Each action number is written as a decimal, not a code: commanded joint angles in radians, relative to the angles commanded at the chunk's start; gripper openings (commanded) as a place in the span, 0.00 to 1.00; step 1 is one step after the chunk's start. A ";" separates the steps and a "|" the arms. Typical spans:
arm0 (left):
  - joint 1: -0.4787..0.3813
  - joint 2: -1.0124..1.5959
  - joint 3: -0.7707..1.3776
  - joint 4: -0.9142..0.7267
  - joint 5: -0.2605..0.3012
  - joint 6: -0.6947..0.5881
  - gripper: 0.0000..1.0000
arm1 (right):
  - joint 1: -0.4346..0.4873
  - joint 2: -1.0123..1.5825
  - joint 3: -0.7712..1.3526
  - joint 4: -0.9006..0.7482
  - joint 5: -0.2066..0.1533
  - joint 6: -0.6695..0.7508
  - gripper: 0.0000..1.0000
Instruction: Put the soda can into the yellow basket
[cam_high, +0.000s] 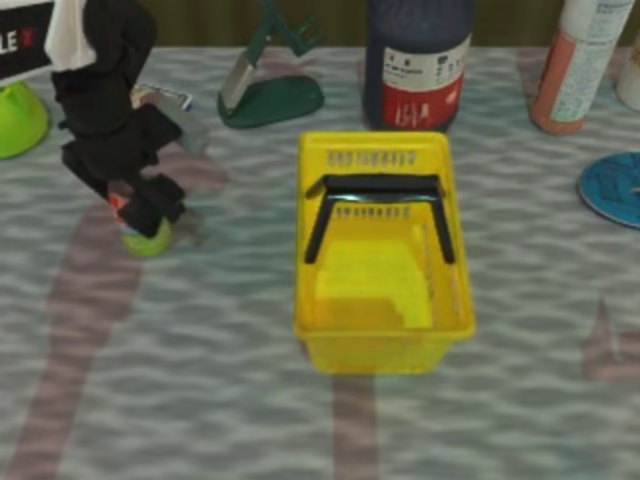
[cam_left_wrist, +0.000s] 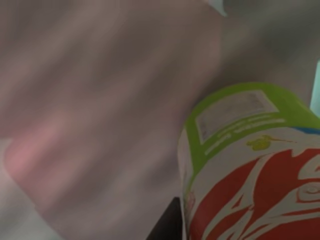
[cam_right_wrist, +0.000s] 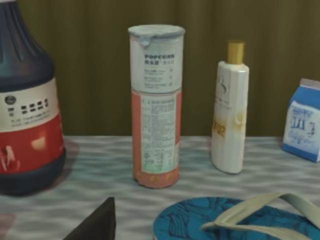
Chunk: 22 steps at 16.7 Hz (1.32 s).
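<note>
Reading "POPCORN" atop the orange cylinder (cam_right_wrist: 156, 105)

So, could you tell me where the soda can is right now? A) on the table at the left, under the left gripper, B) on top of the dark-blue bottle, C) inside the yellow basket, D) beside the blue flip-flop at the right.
A: the soda can stands on the table left of the yellow basket, with the left gripper down over it; the basket holds nothing.
</note>
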 joint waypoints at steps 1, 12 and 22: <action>-0.003 0.001 -0.003 0.020 0.017 -0.006 0.00 | 0.000 0.000 0.000 0.000 0.000 0.000 1.00; -0.058 -0.011 -0.138 0.799 0.588 -0.255 0.00 | 0.000 0.000 0.000 0.000 0.000 0.000 1.00; -0.107 -0.108 -0.345 1.655 1.181 -0.540 0.00 | 0.000 0.000 0.000 0.000 0.000 0.000 1.00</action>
